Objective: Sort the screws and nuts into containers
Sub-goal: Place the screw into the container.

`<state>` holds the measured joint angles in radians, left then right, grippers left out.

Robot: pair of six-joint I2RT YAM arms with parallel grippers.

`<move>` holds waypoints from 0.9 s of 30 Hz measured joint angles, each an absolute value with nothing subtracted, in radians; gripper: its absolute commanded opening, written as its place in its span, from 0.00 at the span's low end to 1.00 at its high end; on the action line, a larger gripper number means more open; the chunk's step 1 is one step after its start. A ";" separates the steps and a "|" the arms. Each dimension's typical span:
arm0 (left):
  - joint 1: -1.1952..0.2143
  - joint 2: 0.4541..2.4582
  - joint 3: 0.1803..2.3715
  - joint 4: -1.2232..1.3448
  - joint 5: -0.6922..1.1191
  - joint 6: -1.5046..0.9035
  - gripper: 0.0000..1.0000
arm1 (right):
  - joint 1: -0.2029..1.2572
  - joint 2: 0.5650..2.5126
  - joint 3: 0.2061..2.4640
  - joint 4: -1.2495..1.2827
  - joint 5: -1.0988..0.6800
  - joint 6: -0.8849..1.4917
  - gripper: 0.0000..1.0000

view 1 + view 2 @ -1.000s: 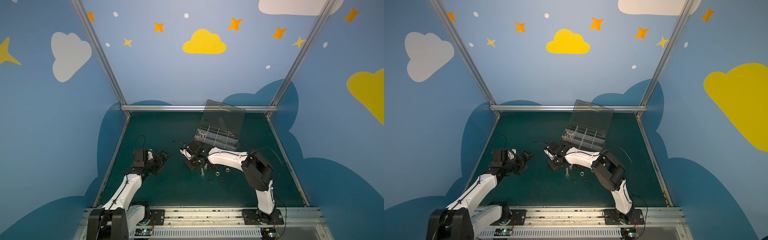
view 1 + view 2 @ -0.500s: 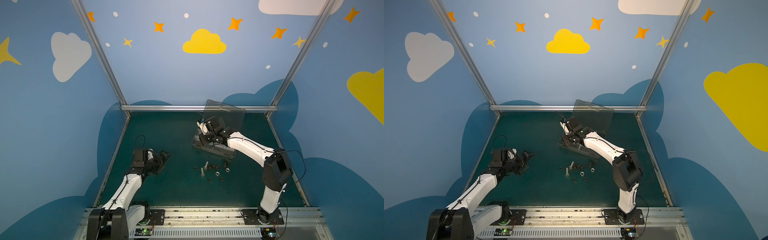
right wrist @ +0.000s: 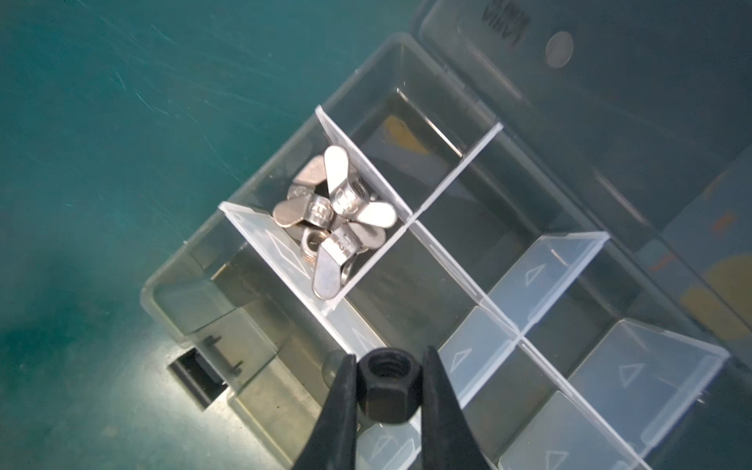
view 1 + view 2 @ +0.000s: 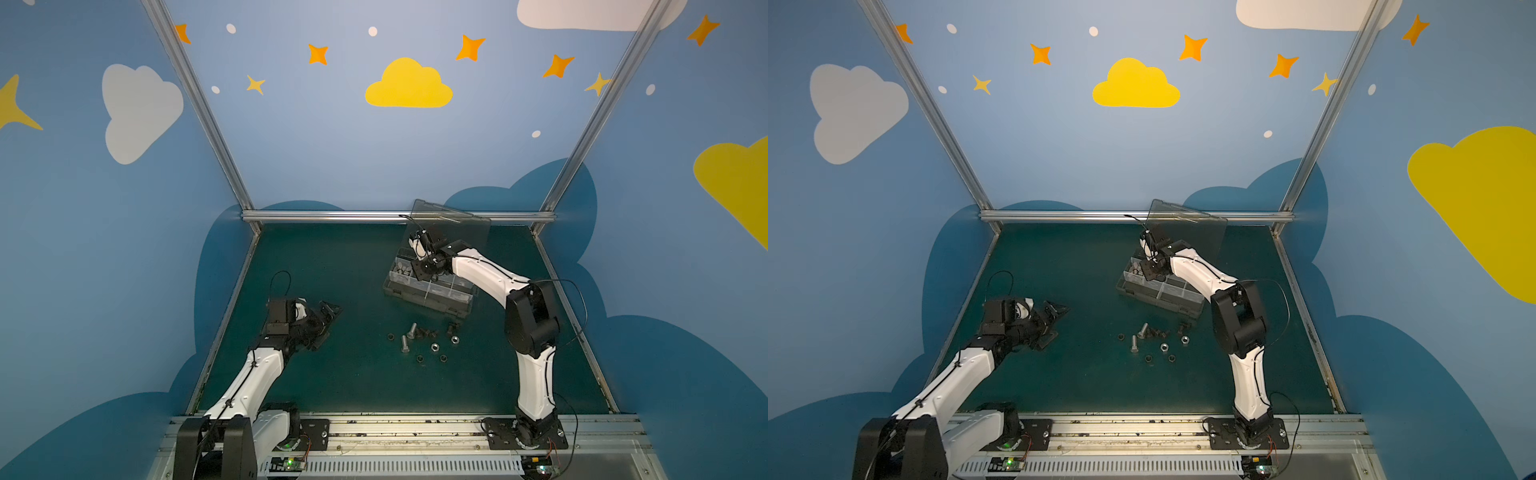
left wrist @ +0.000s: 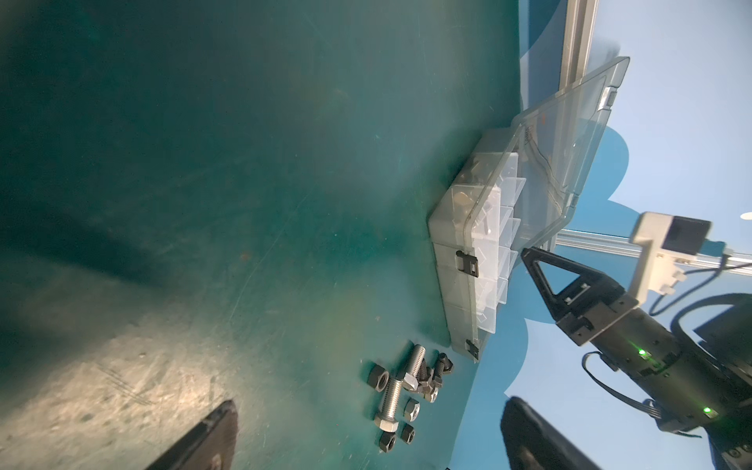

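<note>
My right fingers point(image 3: 339, 407) pinch a black nut point(image 3: 385, 384) above the organizer box point(image 3: 171, 305), near the winged pieces point(image 3: 337, 215); my left fingers point(image 5: 207, 439) hang spread. Dropped onto a divider point(image 3: 447, 264), the nut could bounce into the wrong compartment.

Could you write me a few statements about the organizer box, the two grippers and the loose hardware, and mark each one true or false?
1. The right gripper, over the organizer box, is shut on a black nut. True.
2. The lid is closed. False: it stands open.
3. Silver winged pieces sit together inside the box. True.
4. The left gripper is shut on something. False: it is open and empty.
5. Hex bolts and loose nuts lie on the green mat. True.
6. Every section holds hardware. False: several compartments are empty in the right wrist view.
</note>
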<state>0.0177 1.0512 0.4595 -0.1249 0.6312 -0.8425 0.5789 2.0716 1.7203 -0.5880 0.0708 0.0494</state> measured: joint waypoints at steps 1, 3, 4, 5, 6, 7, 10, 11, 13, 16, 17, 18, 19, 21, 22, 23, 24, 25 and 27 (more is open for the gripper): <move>0.018 1.051 0.459 -0.125 0.631 -0.842 1.00 | 0.577 2.076 1.723 -0.593 0.071 0.048 0.17; 0.018 1.051 0.459 -0.125 0.631 -0.842 1.00 | 0.575 2.083 1.731 -0.603 0.071 0.047 0.18; 0.018 1.051 0.459 -0.126 0.631 -0.842 1.00 | 0.574 2.086 1.736 -0.604 0.071 0.047 0.19; 0.018 1.051 0.459 -0.128 0.631 -0.842 1.00 | 0.574 2.089 1.737 -0.603 0.071 0.046 0.19; 0.018 1.051 0.459 -0.130 0.631 -0.842 1.00 | 0.574 2.091 1.739 -0.605 0.071 0.045 0.19; 0.018 1.051 0.459 -0.131 0.631 -0.842 1.00 | 0.573 2.093 1.742 -0.607 0.071 0.044 0.20; 0.018 1.051 0.460 -0.133 0.631 -0.841 1.00 | 0.570 2.107 1.754 -0.608 0.072 0.043 0.23; 0.018 1.051 0.460 -0.133 0.631 -0.841 1.00 | 0.569 2.110 1.754 -0.609 0.073 0.043 0.24; 0.018 1.051 0.460 -0.134 0.631 -0.838 1.00 | 0.568 2.115 1.754 -0.612 0.078 0.042 0.29; 0.018 1.051 0.460 -0.139 0.631 -0.838 1.00 | 0.566 2.119 1.754 -0.612 0.083 0.039 0.37; 0.018 1.051 0.460 -0.140 0.631 -0.838 1.00 | 0.564 2.119 1.755 -0.612 0.084 0.038 0.39; 0.018 1.051 0.460 -0.140 0.631 -0.838 1.00 | 0.564 2.119 1.758 -0.614 0.086 0.036 0.40; 0.018 1.051 0.460 -0.140 0.631 -0.838 1.00 | 0.563 2.119 1.761 -0.616 0.087 0.036 0.41; 0.018 1.051 0.460 -0.140 0.631 -0.838 1.00 | 0.562 2.119 1.769 -0.620 0.086 0.032 0.42; 0.018 1.051 0.460 -0.140 0.631 -0.838 1.00 | 0.562 2.119 1.771 -0.621 0.086 0.028 0.42; 0.018 1.051 0.460 -0.140 0.631 -0.838 1.00 | 0.562 2.119 1.774 -0.624 0.081 0.026 0.42; 0.018 1.051 0.460 -0.140 0.631 -0.838 1.00 | 0.561 2.119 1.774 -0.627 0.071 0.021 0.42; 0.018 1.051 0.460 -0.140 0.631 -0.838 1.00 | 0.561 2.118 1.774 -0.630 0.058 0.019 0.44; 0.018 1.051 0.460 -0.140 0.630 -0.838 1.00 | 0.561 2.107 1.766 -0.637 0.012 0.010 0.49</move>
<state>0.0177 1.0512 0.4599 -0.1402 0.6304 -0.8379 0.5613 2.1071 1.7664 -0.6373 0.0120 0.0105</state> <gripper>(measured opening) 0.998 0.459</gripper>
